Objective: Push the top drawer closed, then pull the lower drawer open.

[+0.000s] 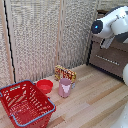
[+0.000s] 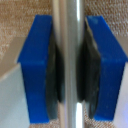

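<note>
from the wrist i see my gripper (image 2: 68, 65) pinching a silver bar handle (image 2: 70, 30). the cabinet (image 1: 107, 59) sits at the exterior view's right; which drawer, i cannot tell, so progress stays unclear.

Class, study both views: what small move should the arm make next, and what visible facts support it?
Probably push straight in toward the cabinet. The tool's dark pads are shut on a silver bar handle, and the arm sits level with the top drawer, above the lower drawer, so closing likely comes first, though which handle is held isn't certain.
</note>
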